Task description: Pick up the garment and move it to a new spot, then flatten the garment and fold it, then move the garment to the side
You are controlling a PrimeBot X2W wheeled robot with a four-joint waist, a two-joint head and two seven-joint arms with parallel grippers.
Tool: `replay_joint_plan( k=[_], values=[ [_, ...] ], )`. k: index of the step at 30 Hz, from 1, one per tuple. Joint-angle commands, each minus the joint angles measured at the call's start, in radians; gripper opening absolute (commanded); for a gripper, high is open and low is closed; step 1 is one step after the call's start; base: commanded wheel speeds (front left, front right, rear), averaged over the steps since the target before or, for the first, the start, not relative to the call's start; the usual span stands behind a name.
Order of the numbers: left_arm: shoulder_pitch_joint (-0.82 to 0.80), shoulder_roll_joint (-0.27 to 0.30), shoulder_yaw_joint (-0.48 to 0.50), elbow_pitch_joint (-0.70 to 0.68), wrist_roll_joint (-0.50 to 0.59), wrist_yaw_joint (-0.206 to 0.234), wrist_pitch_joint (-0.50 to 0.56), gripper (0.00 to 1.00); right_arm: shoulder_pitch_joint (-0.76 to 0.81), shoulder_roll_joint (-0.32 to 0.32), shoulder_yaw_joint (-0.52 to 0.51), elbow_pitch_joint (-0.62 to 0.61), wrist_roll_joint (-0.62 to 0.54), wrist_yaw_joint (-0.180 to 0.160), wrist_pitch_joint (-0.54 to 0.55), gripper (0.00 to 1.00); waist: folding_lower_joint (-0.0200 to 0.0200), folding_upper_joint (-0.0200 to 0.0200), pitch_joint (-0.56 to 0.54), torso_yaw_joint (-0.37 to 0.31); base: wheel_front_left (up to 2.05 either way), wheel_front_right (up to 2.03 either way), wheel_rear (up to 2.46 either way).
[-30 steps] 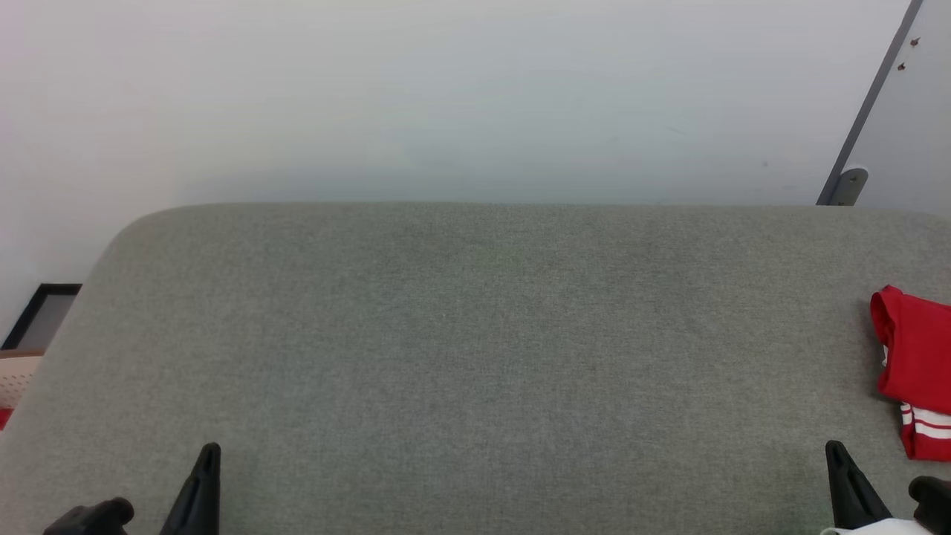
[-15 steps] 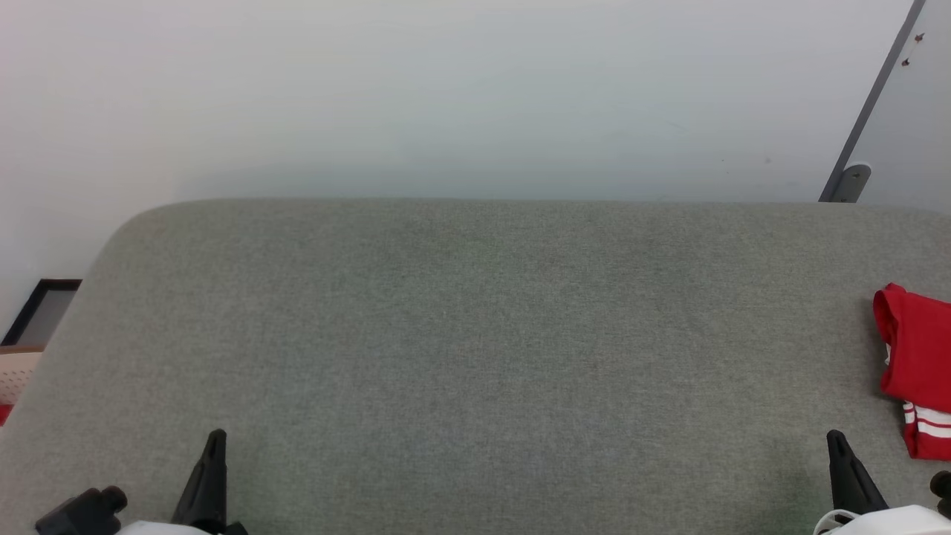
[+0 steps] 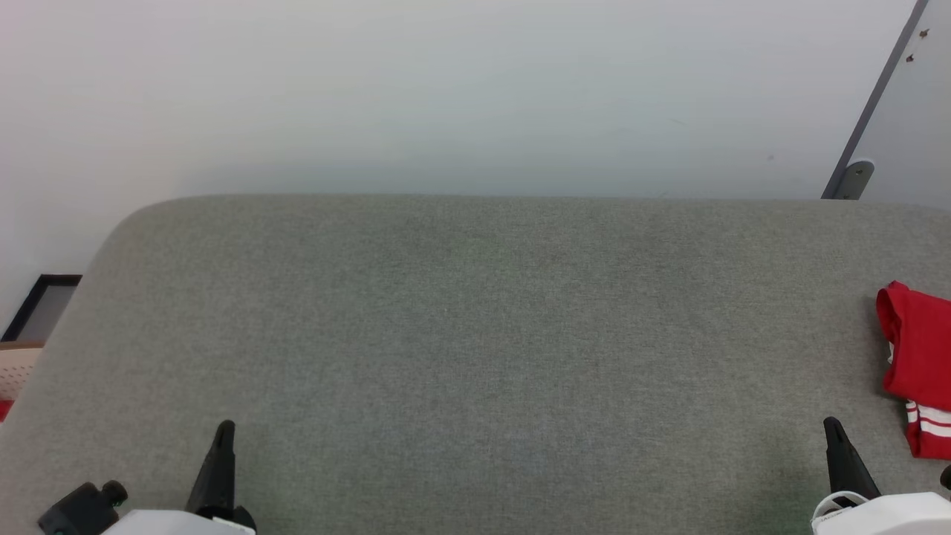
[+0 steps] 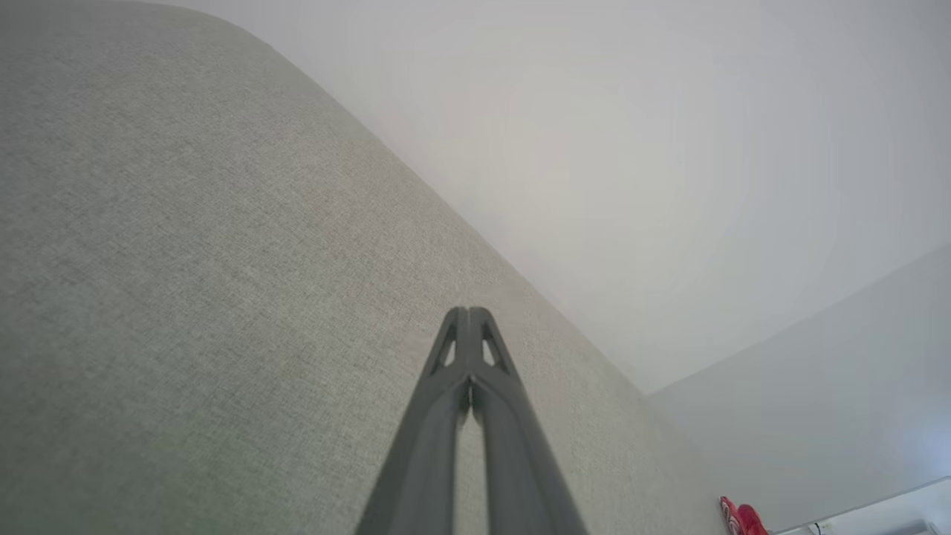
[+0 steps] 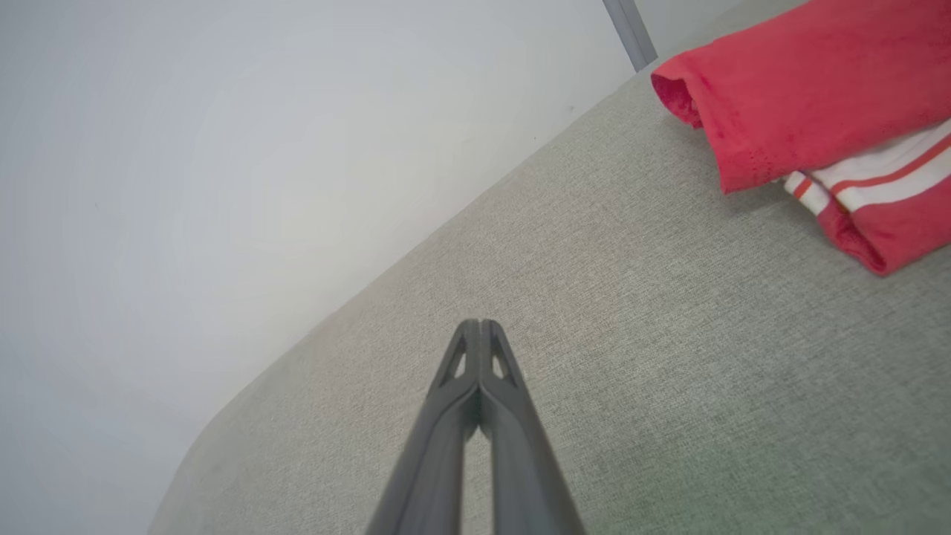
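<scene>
Hovering over the near edge of the grey cushion: left gripper and right gripper, each pinched closed, holding nothing. Resting folded at the right edge, near the right gripper but apart from it: the garment. Sitting off the left edge: beige basket. Rising behind: pale wall.

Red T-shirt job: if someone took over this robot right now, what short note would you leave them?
Left pincer: shut, empty, above the grey upholstered surface.
Right pincer: shut, empty, not touching the shirt.
Red T-shirt: folded, lying at the surface's right edge, with a white striped sleeve peeking out below.
Done: the folding and the move to the side both look finished.
Remaining: probably nothing. Part of the shirt is cut off in the head view, so check that the fold is tidy.
</scene>
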Motion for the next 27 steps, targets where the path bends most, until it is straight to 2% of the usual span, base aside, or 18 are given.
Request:
replay_joint_plan(
  k=[1,27],
  values=[
    [-0.026,0.003,0.009,-0.011,-0.022,-0.002,0.006,0.00,-0.028,-0.002,-0.004,-0.017,0.030,-0.001,0.006,0.00,0.0000,0.0000,0.000,0.000,0.00,0.00,0.00],
    [-0.066,-0.060,0.036,-0.002,-0.255,-0.003,0.086,0.00,-0.050,0.026,-0.016,-0.045,0.333,-0.001,0.084,0.00,0.0000,0.0000,0.013,0.004,0.00,0.00,0.00]
  ],
)
